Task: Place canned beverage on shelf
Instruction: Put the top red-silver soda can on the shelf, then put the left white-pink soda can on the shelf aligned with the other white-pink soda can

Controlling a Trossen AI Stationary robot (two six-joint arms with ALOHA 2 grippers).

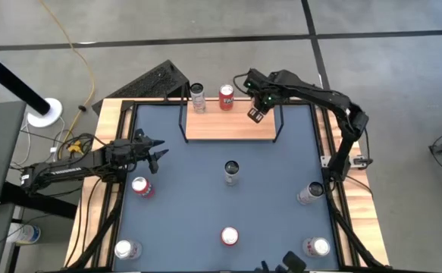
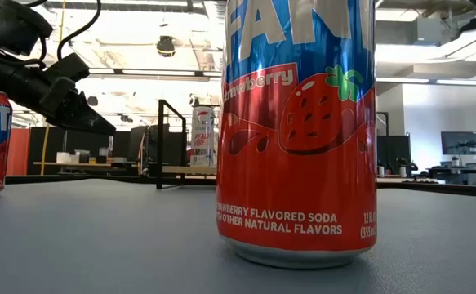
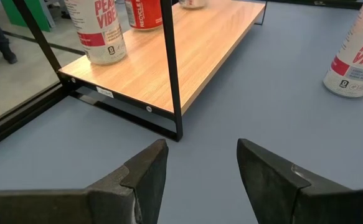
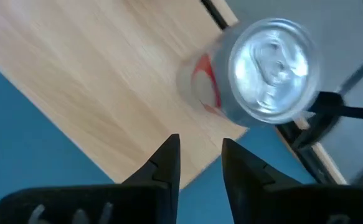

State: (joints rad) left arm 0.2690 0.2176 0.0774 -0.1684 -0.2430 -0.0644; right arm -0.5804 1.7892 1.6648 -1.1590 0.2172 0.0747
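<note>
The shelf (image 1: 228,127), a light-wood board on a black wire frame, stands at the table's far middle. On it a white can (image 1: 198,97) and a red can (image 1: 227,97) stand upright on their bases. My right gripper (image 1: 255,114) hangs over the board's right part, pointing steeply down. Its fingers (image 4: 200,158) stand a little apart with nothing between them. Just beyond them a silver-topped can (image 4: 271,68) stands on the board by the frame. My left gripper (image 1: 156,155) waits open (image 3: 200,162) at the table's left, aimed at the shelf (image 3: 187,56).
Loose cans stand about the blue table: one in the middle (image 1: 231,171), a red one at the left (image 1: 140,186), a white one at the right (image 1: 310,193) and three along the near edge (image 1: 229,236). A strawberry soda can (image 2: 299,131) fills the low view.
</note>
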